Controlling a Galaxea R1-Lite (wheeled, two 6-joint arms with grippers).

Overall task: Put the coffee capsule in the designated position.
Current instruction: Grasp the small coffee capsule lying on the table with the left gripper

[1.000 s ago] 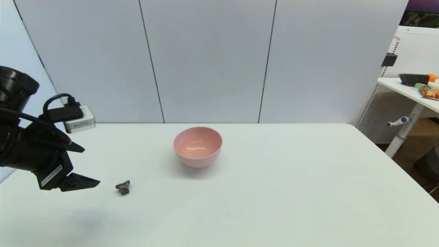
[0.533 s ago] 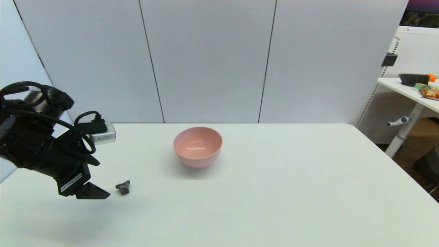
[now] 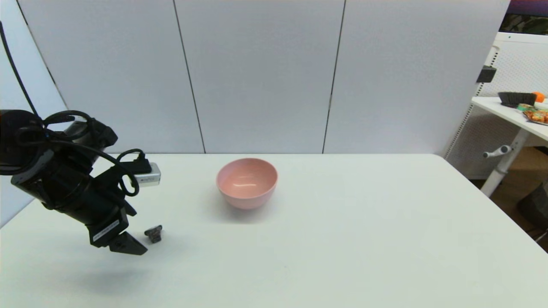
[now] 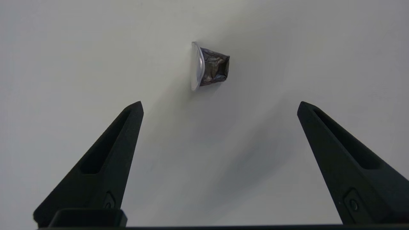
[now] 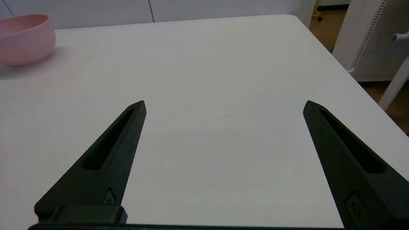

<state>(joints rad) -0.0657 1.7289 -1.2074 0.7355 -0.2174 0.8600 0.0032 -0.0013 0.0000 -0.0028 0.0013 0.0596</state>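
The coffee capsule (image 3: 153,234) is small, dark grey and crumpled, lying on its side on the white table left of centre. In the left wrist view the coffee capsule (image 4: 209,66) shows its flat silvery rim, a short way beyond my open fingers. My left gripper (image 3: 132,247) hangs just left of it and slightly nearer, tilted down, open and empty; in its own view the left gripper (image 4: 219,107) has its jaws spread wide. The pale pink bowl (image 3: 247,182) stands behind and right of the capsule; a piece of the bowl (image 5: 25,39) shows in the right wrist view. My right gripper (image 5: 224,106) is open over bare table.
The white table (image 3: 364,239) ends at a grey panelled wall at the back. Its right edge drops off toward a side table (image 3: 518,112) holding a dark basket and snacks.
My left arm has swung right and down toward the capsule, its fingertips now close beside it. Capsule and bowl have not moved.
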